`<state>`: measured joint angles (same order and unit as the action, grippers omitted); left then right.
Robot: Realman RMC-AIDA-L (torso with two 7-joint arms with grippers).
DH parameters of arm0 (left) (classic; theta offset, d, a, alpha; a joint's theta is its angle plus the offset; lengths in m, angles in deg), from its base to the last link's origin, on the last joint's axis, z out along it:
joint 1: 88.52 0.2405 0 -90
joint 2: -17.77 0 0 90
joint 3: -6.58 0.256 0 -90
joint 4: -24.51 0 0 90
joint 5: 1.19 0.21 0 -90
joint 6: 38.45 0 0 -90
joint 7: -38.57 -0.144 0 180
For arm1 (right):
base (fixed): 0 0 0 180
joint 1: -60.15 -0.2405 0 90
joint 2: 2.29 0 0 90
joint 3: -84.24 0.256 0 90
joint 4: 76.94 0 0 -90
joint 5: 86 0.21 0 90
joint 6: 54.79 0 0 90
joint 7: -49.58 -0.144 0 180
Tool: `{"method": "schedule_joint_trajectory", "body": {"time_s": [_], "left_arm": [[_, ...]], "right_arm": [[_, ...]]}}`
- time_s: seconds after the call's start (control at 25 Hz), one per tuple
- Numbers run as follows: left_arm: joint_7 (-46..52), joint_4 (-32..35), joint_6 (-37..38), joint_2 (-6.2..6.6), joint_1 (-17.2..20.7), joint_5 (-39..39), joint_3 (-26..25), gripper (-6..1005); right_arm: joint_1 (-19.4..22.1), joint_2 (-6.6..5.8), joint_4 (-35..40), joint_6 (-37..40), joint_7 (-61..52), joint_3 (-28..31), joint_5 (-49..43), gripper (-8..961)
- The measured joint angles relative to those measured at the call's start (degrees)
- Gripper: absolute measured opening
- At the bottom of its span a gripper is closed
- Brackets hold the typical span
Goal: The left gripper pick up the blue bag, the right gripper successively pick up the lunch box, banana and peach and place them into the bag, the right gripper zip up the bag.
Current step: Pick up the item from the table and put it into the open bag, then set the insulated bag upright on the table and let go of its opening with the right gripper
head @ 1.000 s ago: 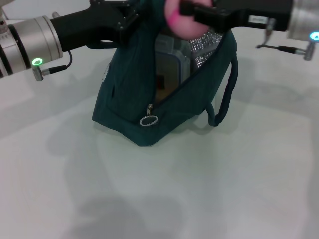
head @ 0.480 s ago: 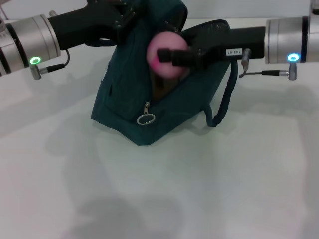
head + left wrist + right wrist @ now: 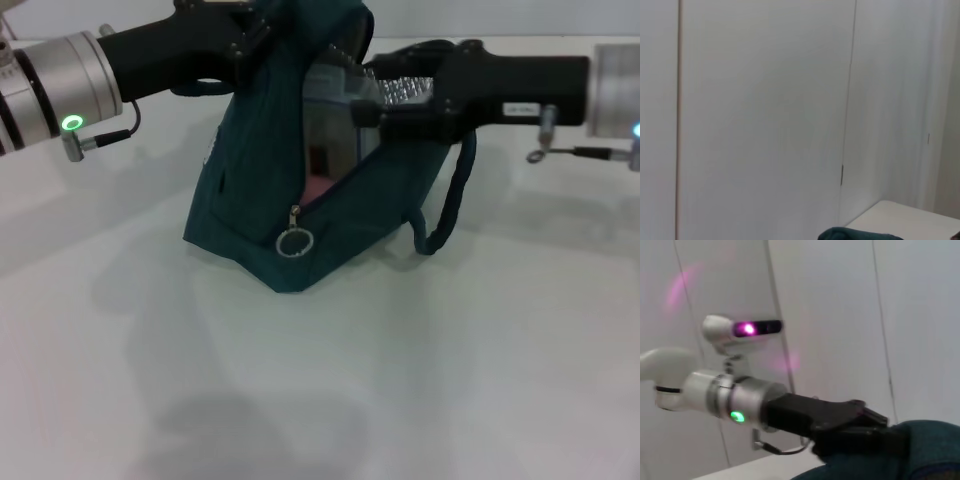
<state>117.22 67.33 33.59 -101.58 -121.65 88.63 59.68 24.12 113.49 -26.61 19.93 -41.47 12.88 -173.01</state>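
The blue bag (image 3: 250,200) stands on the white table, its top edge pulled up by my left gripper (image 3: 262,28), which is shut on the fabric. The bag's mouth gapes, showing silver lining. Inside it I see the clear lunch box (image 3: 335,125) and, lower, a strip of the pink peach (image 3: 322,187). The banana is hidden. My right gripper (image 3: 362,96) is open and empty at the bag's mouth, just above the opening. The right wrist view shows the left gripper (image 3: 875,432) clamped on the bag (image 3: 925,450). A bit of the bag shows in the left wrist view (image 3: 860,234).
The zipper's metal ring pull (image 3: 296,242) hangs at the lower front end of the opening. A rope handle (image 3: 452,195) hangs down the bag's right side. The white table (image 3: 400,380) stretches in front of the bag.
My right gripper carried the peach down to the bag's mouth and let it go. The peach now lies inside the bag and the gripper has drawn back slightly to the right.
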Motion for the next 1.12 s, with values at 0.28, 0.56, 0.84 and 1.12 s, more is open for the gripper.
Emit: {"method": "schedule_joint_trajectory", "body": {"time_s": [0.28, 0.56, 0.84, 1.12], "left_arm": [[0.08, -0.02, -0.35, -0.01, 0.17, 0.08, -0.2, 82], [0.1, -0.1, -0.41, -0.01, 0.03, 0.27, -0.09, 84], [0.08, -0.11, -0.89, -0.16, -0.57, 0.04, 0.12, 86], [-0.32, -0.97, -0.89, -0.18, -0.46, -0.34, 0.17, 88]], "right_arm": [[8.14, -1.43, 10.28, 9.54, -2.11, 0.56, -3.73, 697], [12.34, -1.44, 14.48, 11.32, -6.97, 0.82, -12.44, 682], [7.19, -0.43, 6.2, 6.44, -7.93, -0.51, -16.83, 665], [-2.9, -0.15, -7.71, 0.98, -6.38, -0.83, -18.84, 631]]}}
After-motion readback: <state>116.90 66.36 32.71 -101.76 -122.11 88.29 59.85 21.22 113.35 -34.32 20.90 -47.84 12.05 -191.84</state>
